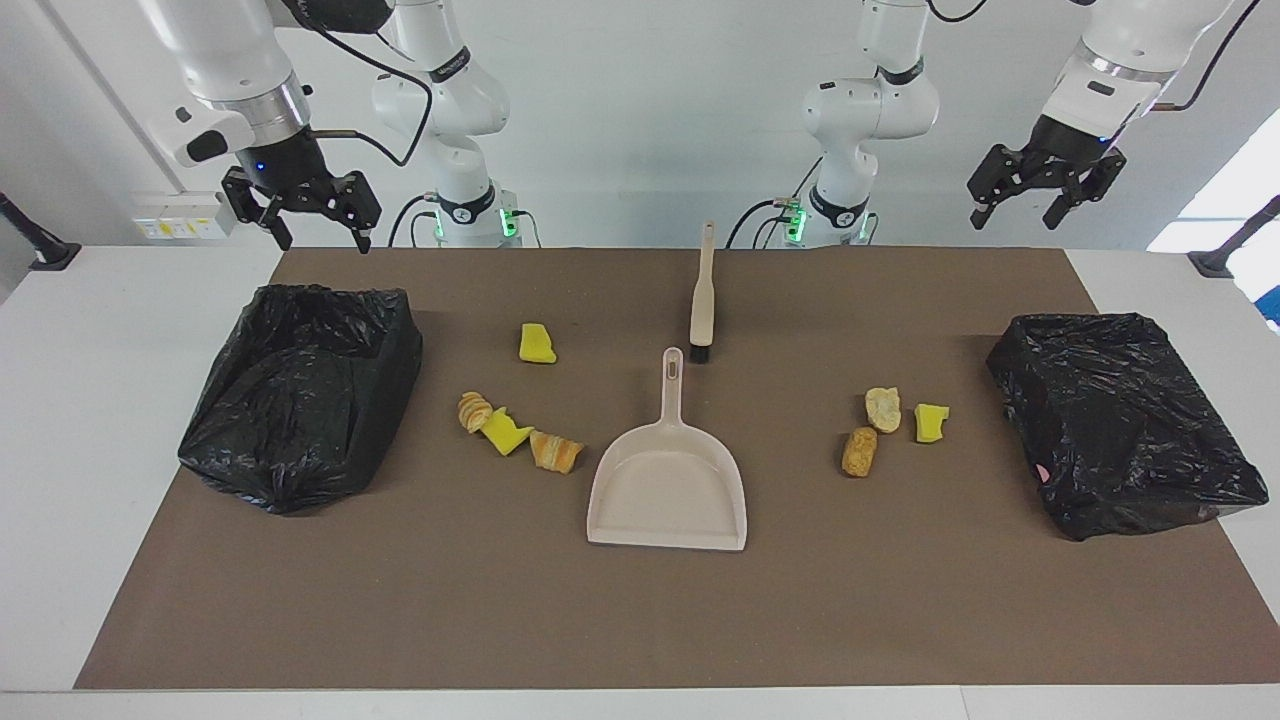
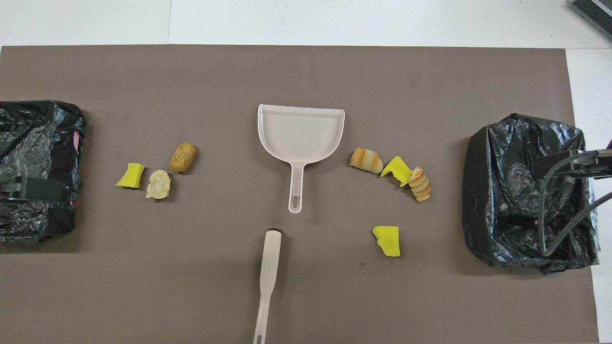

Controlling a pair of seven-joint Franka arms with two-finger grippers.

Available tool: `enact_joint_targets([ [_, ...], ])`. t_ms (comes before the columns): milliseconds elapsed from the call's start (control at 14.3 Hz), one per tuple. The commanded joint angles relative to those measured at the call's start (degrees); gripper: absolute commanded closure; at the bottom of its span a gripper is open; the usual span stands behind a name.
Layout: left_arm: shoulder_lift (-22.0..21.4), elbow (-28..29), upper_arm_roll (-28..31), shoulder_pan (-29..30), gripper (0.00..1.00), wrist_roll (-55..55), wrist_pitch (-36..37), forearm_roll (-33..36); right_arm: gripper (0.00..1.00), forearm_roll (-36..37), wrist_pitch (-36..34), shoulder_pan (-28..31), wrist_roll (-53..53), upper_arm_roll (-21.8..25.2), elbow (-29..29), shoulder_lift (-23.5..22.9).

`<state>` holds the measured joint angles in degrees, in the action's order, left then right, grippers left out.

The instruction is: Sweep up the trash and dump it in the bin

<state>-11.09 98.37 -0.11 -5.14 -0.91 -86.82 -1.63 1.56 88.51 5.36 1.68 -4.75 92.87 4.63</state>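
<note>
Trash lies in two groups on the brown mat. Toward the right arm's end are a yellow wedge (image 1: 537, 343) (image 2: 387, 240), two croissant pieces (image 1: 556, 452) (image 2: 366, 160) and another wedge (image 1: 506, 431). Toward the left arm's end are two bread bits (image 1: 859, 451) (image 2: 182, 156) and a wedge (image 1: 931, 421). The beige dustpan (image 1: 668, 485) (image 2: 300, 131) rests between the groups. The brush (image 1: 704, 290) (image 2: 268, 267) lies nearer the robots. A black-bagged bin (image 1: 300, 390) (image 2: 507, 191) stands at each end, the other one (image 1: 1120, 420) (image 2: 33, 143) at the left arm's. My right gripper (image 1: 322, 235) and left gripper (image 1: 1020, 215) hang open and empty, high up.
White table (image 1: 120, 400) borders the mat on all sides but the robots'. A cable of the right arm (image 2: 564, 191) hangs over the bin at that end. A dark part of the left arm (image 2: 28, 188) shows over the other bin.
</note>
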Motion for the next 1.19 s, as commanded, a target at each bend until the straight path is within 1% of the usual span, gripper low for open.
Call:
enact_joint_targets([
  [0, -4.3, 7.3, 0.7, -4.5, 0.0, -0.1, -1.8, -0.4, 0.0, -0.2, 0.6, 0.3, -0.9, -0.3, 0.5, 0.5],
  [210, -8.5, 13.9, 0.6, -7.8, 0.0, -0.2, -3.5, -0.5, 0.0, -0.2, 0.6, 0.1, -1.0, -0.3, 0.6, 0.5],
  [280, -9.0, 15.5, 0.6, -9.8, 0.0, -1.4, -3.4, -0.5, 0.0, -0.2, 0.6, 0.1, -1.3, -0.4, 0.6, 0.5],
  [420, -10.3, 19.4, 0.5, -15.9, 0.0, -7.0, -4.6, -0.5, 0.0, -0.2, 0.7, 0.1, -1.6, -0.4, 0.6, 0.5],
  [630, -11.0, 27.2, 0.5, -23.7, 0.0, -14.8, -12.3, -0.5, 0.0, -0.2, 0.7, 0.1, -1.6, -0.3, 0.6, 0.5],
  [770, -11.3, 30.6, 0.4, -28.7, 0.0, -19.1, -16.1, -0.6, 0.0, -0.2, 0.8, 0.1, -3.4, -0.4, 1.3, 0.8],
  [840, -11.4, 32.3, 0.3, -31.0, 0.0, -21.1, -17.7, -1.0, 0.0, -0.2, 1.1, 0.0, -7.3, -0.4, 1.8, 1.0],
  [911, -11.0, 33.9, 0.3, -34.0, 0.0, -23.5, -19.6, -1.4, 0.0, -0.2, 1.1, 0.1, -8.7, -0.4, 1.8, 1.0],
  [981, -11.0, 36.3, 0.4, -37.1, 0.0, -26.0, -23.0, -1.4, 0.0, -0.2, 1.1, 0.1, -8.8, -0.4, 1.8, 1.0],
  [1121, -10.4, 40.1, 0.3, -40.6, 0.0, -29.1, -28.1, -1.4, 0.0, -0.2, 1.1, 0.1, -8.6, -0.4, 1.9, 1.0],
])
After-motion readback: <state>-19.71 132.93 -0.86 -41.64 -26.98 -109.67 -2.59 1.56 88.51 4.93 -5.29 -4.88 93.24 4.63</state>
